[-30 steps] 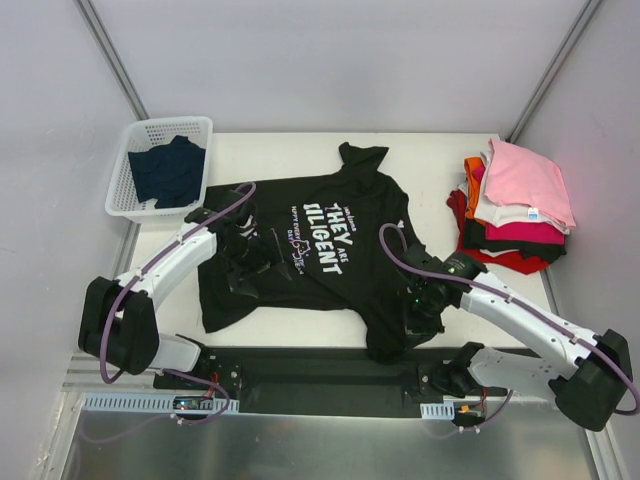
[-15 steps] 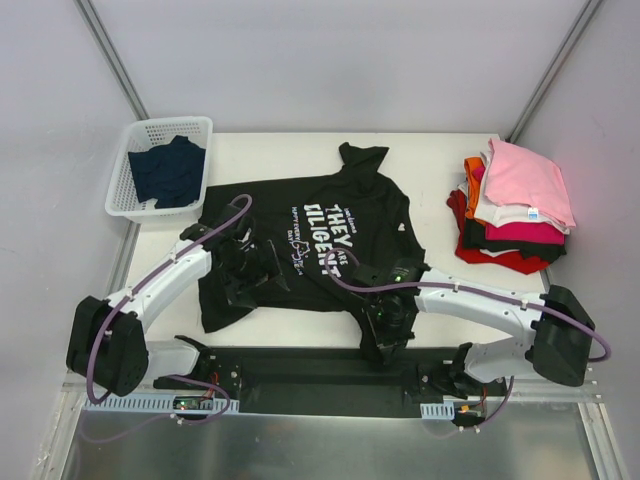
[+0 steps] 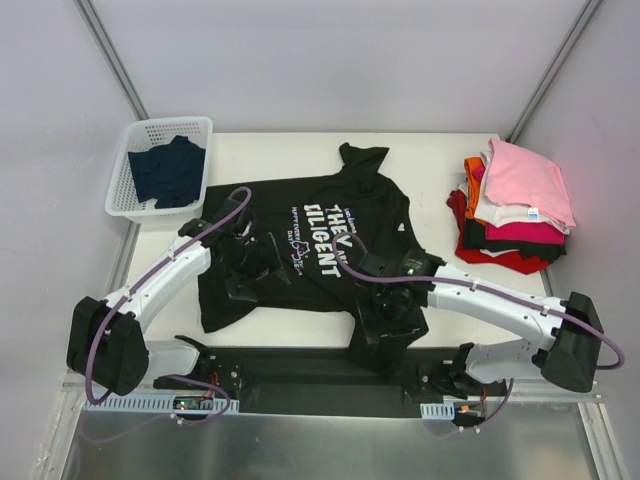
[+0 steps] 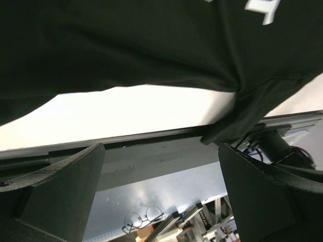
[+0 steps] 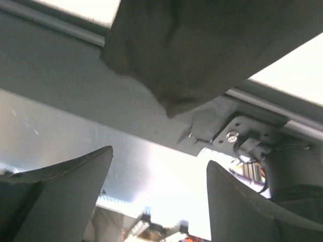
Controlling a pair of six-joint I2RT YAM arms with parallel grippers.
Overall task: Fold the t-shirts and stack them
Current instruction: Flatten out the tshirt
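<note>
black tee lies spread on the table, a sleeve drooping off the near edge, and we see left gripper and right gripper jaws wide and empty, so a shallow pinch may slip or bunch it.

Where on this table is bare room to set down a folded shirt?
Bare table lies along the far edge, from the basket to the far sleeve of the black shirt, and between that shirt and the stack of folded shirts. The near half is crowded: the left arm and right arm lie over the shirt.
</note>
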